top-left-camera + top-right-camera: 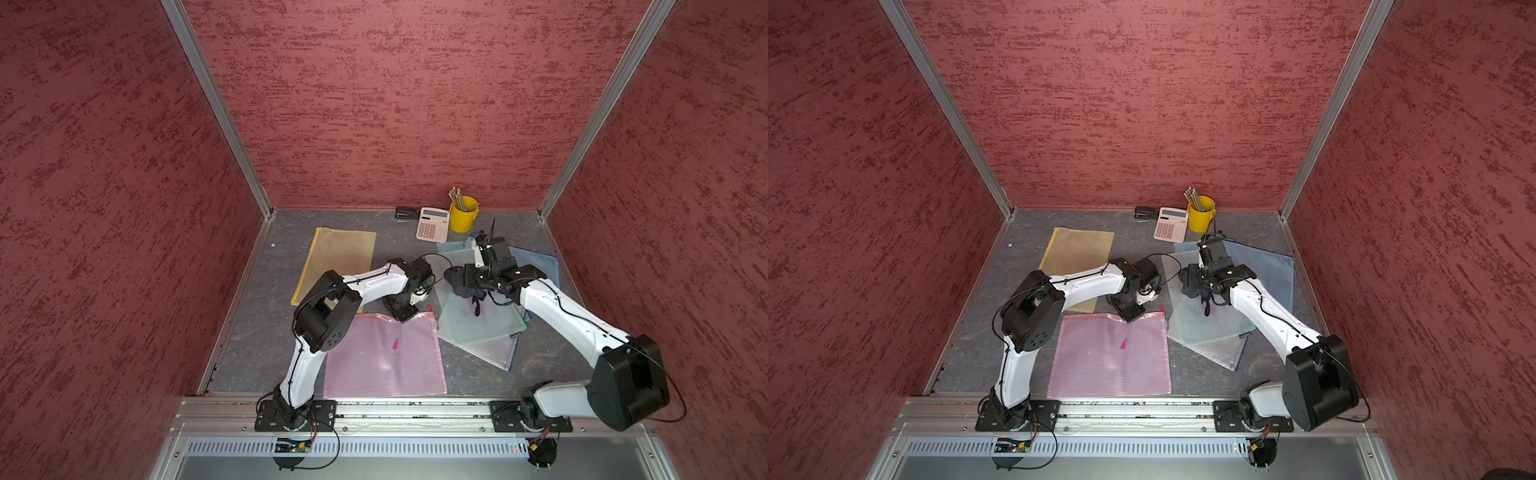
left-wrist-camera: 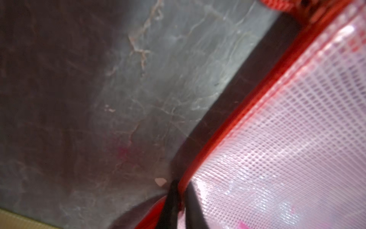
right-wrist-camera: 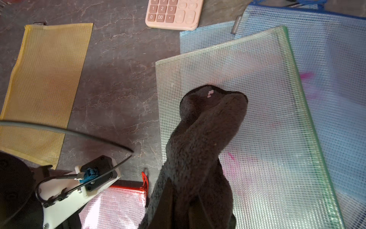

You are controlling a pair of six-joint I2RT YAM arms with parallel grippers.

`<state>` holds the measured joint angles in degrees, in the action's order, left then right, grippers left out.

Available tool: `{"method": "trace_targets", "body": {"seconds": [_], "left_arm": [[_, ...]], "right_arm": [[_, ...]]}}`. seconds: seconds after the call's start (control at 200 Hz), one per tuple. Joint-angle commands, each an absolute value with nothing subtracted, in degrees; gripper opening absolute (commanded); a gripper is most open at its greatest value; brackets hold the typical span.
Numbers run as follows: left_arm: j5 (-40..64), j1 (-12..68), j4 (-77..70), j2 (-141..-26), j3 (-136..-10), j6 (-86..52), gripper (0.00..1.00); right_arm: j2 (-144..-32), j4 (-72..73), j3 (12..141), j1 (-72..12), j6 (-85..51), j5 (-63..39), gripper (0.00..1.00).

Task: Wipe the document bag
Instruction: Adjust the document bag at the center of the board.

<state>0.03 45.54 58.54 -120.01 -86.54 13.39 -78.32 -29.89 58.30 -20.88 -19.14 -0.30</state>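
Note:
A pink mesh document bag point(image 1: 382, 361) point(image 1: 1108, 361) lies flat at the front middle, with a small pink stain point(image 1: 395, 343) on it. My left gripper point(image 1: 405, 318) point(image 2: 181, 184) is shut on the bag's red zip edge point(image 2: 247, 119) at its far side. My right gripper point(image 1: 459, 282) point(image 3: 182, 190) is shut on a dark cloth point(image 3: 208, 128), which hangs over a green mesh bag point(image 3: 257, 95) point(image 1: 478, 328) with faint pink smears. The cloth hides most of the right fingers.
Blue mesh bags point(image 1: 536, 262) point(image 3: 336, 59) lie under the green one. A yellow mesh bag point(image 1: 336, 257) lies at the back left, partly under the left arm. At the back wall stand a pink calculator point(image 1: 432, 224), a yellow pencil cup point(image 1: 463, 216) and a black stapler point(image 1: 406, 213).

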Motion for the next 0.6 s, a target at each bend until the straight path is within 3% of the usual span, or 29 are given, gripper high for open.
{"method": "trace_targets", "body": {"seconds": [0.0, 0.225, 0.366, 0.596], "left_arm": [[4.9, 45.9, 60.2, -127.4, -82.2, 10.1, 0.0], [9.9, 37.7, 61.0, -117.3, -82.9, 2.6, 0.0], [18.9, 30.3, 59.7, -112.0, -83.4, -6.8, 0.0], [35.6, 24.5, 45.9, -111.5, -77.6, -27.3, 0.0]], "right_arm": [[-76.4, -27.0, 58.5, -21.2, -20.0, 2.7, 0.1], [-75.1, -25.1, 58.7, -21.5, -19.0, 0.3, 0.09], [-73.8, -23.2, 60.6, -23.2, -16.9, -4.0, 0.08], [-80.7, -21.1, 66.3, -37.5, -11.7, -7.1, 0.08]]}}
